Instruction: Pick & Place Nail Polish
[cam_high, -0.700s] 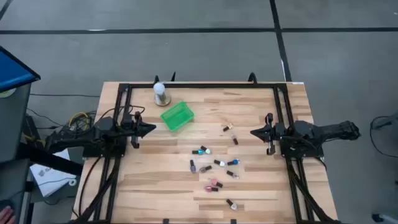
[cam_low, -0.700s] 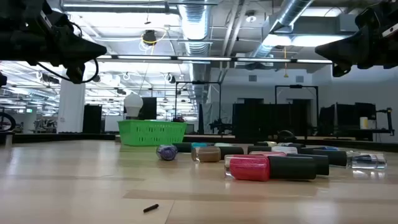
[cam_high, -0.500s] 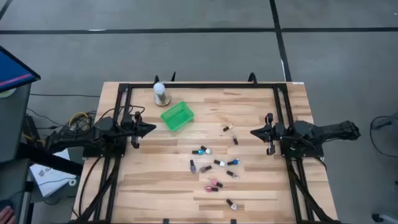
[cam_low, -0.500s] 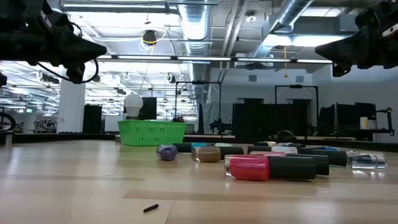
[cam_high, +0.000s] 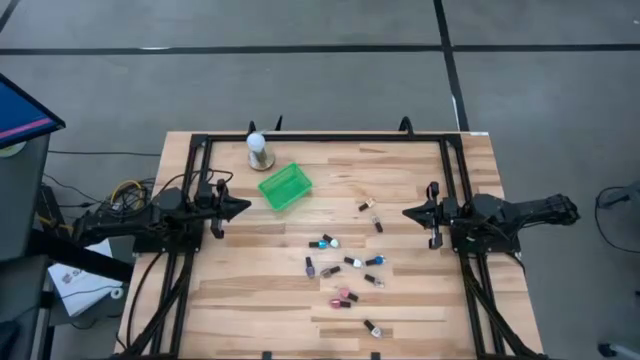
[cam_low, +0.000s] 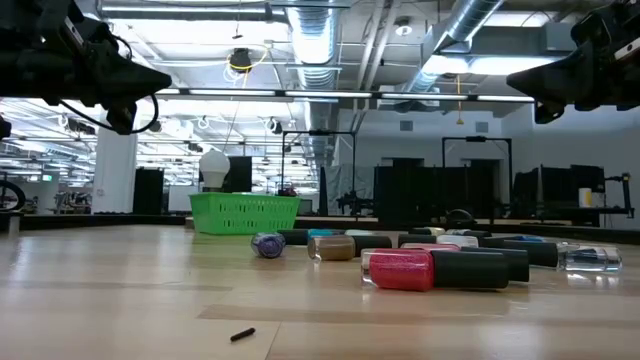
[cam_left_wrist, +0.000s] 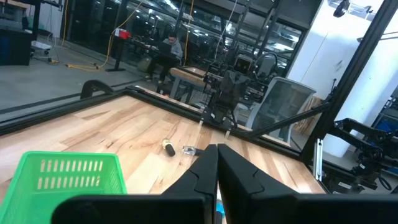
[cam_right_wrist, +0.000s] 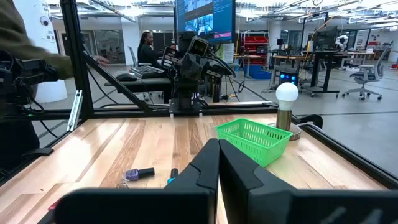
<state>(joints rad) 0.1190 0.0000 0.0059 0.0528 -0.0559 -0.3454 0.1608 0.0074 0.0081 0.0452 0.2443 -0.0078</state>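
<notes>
No little bottle has been picked up yet, so the job looks to be at its very start. The left pincer (cam_high: 243, 207) waits over the left side of the wooden surface (cam_high: 420, 300), just beside the green mesh basket (cam_high: 285, 186), with its two fingers pressed together and nothing between them. The right pincer (cam_high: 409, 212) waits over the right side, also closed up and holding nothing. The nail polish bottles (cam_high: 345, 272) lie on their sides, spread out in the middle of the surface between the two arms, nearer the front edge than the basket is. I think the next move is for one arm to open its pincer, go down over one bottle, and squeeze it across its thin body. The basket seems the likely place to drop it, but that is only a guess. The high view shows how the bottles are spread out and how far each arm is from them. The low view shows something else: a sparkly pink bottle with a dark cap (cam_low: 440, 269) lying flat at the front, and the white ball lamp (cam_low: 214, 165) standing behind the basket.
</notes>
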